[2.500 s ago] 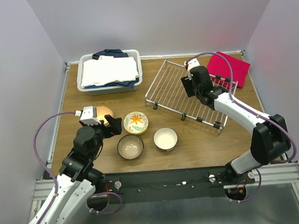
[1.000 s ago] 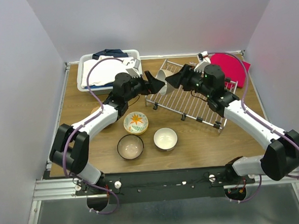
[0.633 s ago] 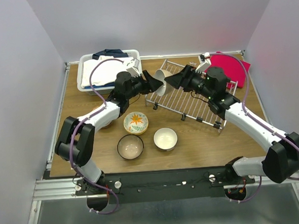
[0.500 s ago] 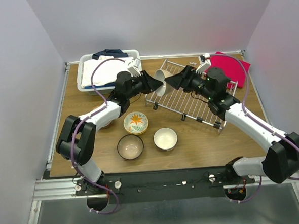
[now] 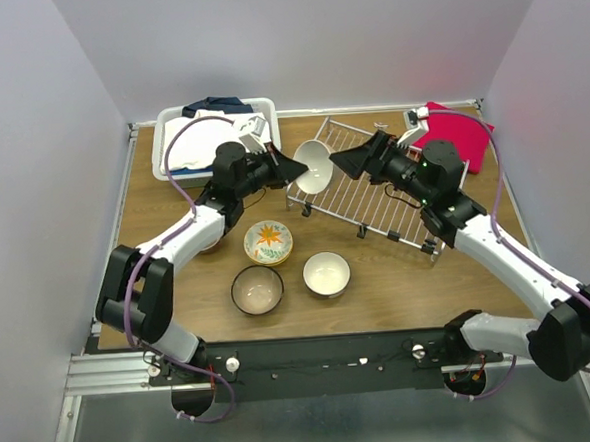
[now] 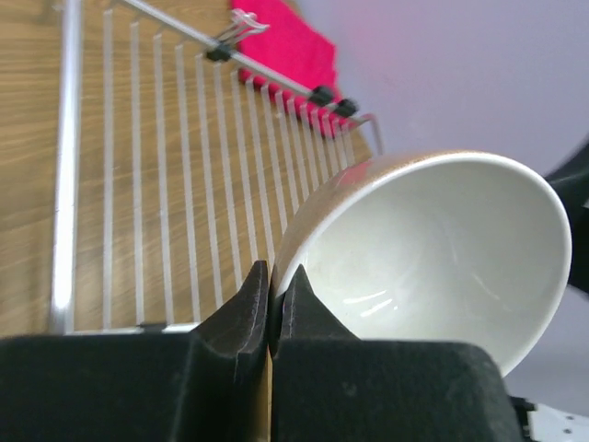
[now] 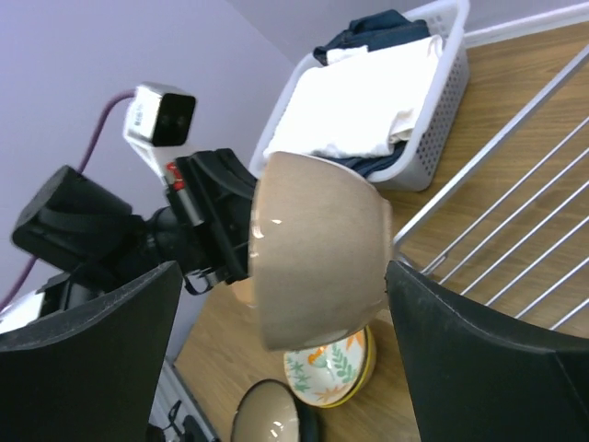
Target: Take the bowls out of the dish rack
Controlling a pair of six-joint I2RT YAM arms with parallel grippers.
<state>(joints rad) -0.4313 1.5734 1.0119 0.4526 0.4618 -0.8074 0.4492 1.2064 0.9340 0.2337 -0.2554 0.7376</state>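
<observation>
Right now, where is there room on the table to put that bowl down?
Bare table lies between the white bowl, the dish rack and the near edge. Left of it is crowded: the floral bowl and dark bowl sit close together.

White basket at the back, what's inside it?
Folded white cloth fills the white basket, with dark blue cloth behind and beneath it. Anything deeper is covered by the cloth.

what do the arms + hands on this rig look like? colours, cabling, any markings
The left arm and right arm match: white link shells, black joints and wrists. The left hand and right hand each have two black wedge-shaped fingers. A purple cable loops along each arm to a small white camera box at the wrist. Its sticker is too small to read.
</observation>
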